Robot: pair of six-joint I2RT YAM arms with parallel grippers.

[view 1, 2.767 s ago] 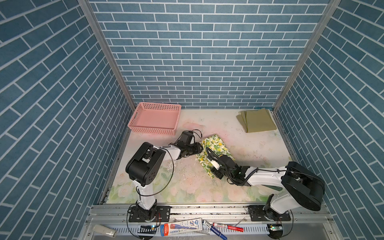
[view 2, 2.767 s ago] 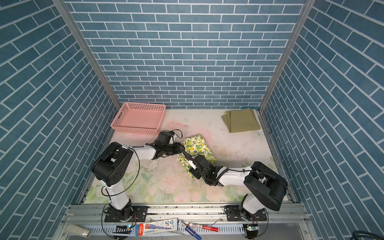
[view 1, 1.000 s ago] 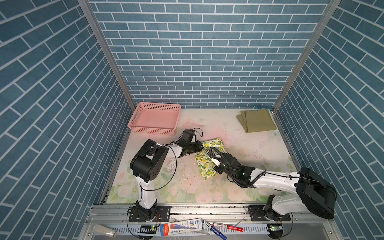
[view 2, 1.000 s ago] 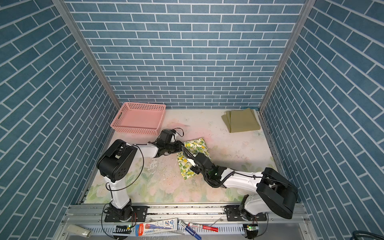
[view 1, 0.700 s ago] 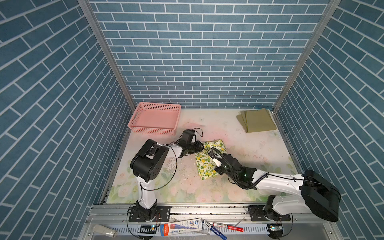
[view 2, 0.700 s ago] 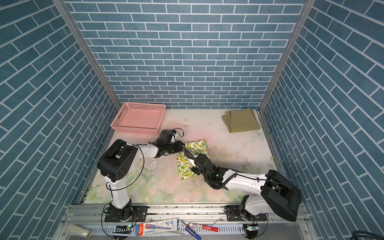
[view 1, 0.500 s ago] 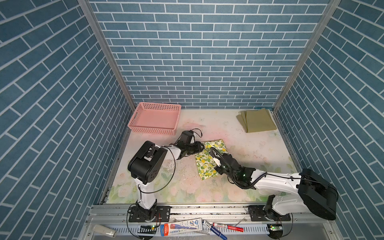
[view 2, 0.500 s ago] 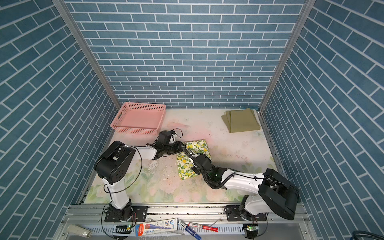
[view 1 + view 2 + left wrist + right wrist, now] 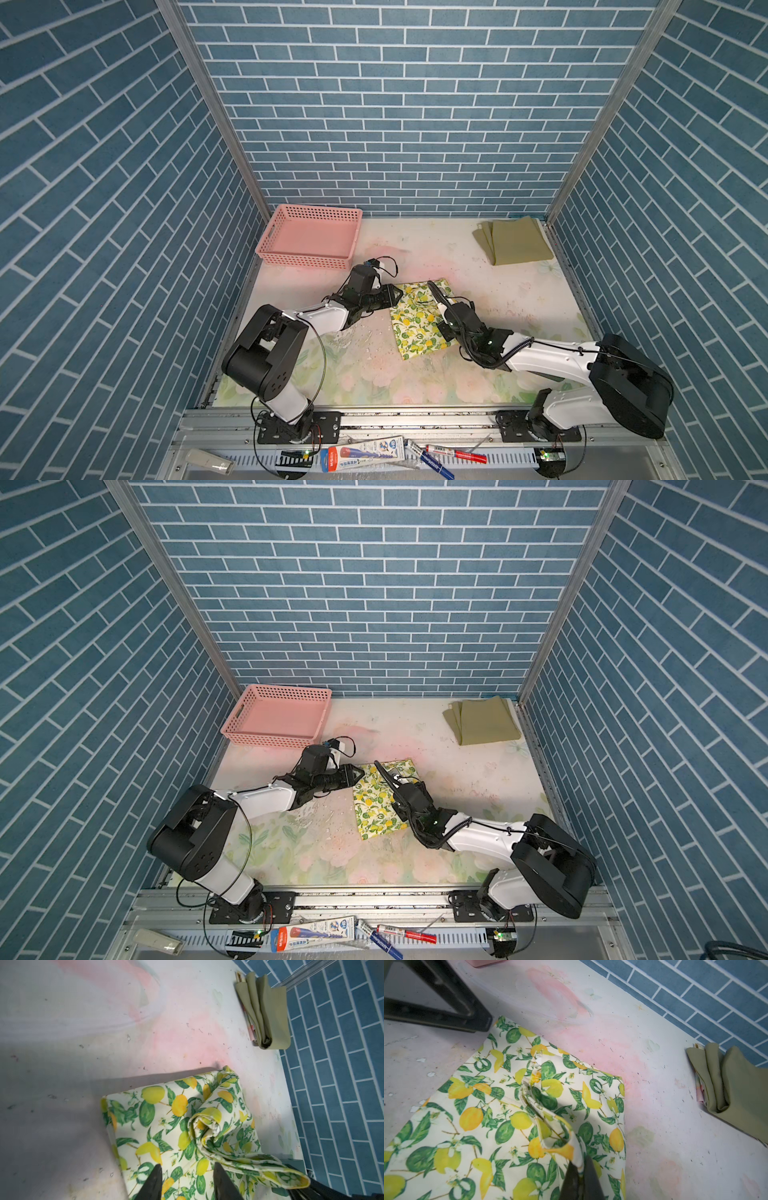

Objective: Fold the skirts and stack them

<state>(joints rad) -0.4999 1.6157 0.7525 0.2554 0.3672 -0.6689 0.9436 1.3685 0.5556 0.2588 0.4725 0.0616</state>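
The lemon-print skirt (image 9: 415, 328) (image 9: 374, 808) lies mostly flat mid-table. My right gripper (image 9: 580, 1165) is shut on a raised fold of it, and in both top views its fingers (image 9: 436, 293) (image 9: 384, 775) reach over the skirt's back half. My left gripper (image 9: 187, 1169) (image 9: 397, 294) (image 9: 360, 774) is open at the skirt's back-left corner, with the raised fold just beyond the tips. The olive green skirt (image 9: 515, 245) (image 9: 486, 723) (image 9: 268, 1012) lies folded at the back right. A pastel floral skirt's edge (image 9: 700, 1093) (image 9: 250, 1026) shows beneath it.
A pink perforated basket (image 9: 307, 262) (image 9: 270, 737) stands at the back left, close behind the left arm. Blue brick walls enclose the table on three sides. A tube and pens (image 9: 365, 451) lie on the front rail.
The bunched lemon skirt has been spread flatter and drawn left. My right gripper has carried its fold toward the back. My left gripper's jaws are closing.
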